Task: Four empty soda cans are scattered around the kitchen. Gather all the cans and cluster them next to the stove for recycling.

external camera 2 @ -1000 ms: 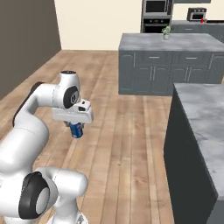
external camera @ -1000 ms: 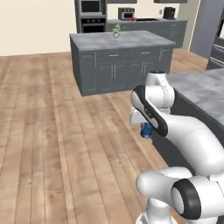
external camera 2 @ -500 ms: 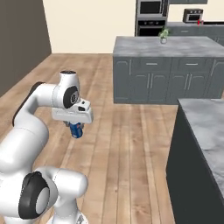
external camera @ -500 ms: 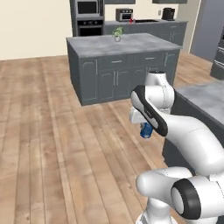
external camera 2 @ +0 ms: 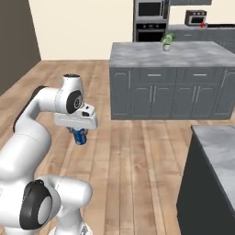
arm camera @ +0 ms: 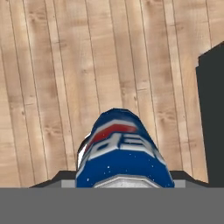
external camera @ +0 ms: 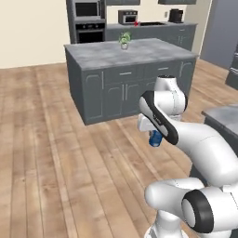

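The gripper is clamped on a blue soda can, carried in the air above the wooden floor. The can is dark blue with white bands and a red stripe, its body hanging below the hand.

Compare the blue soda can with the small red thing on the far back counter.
The blue soda can hangs in the end effector over the wood floor; the red thing sits on the back counter beside the toaster oven. The can shows blue with a red and white band; the red thing is too small and distant to identify. Both are small.
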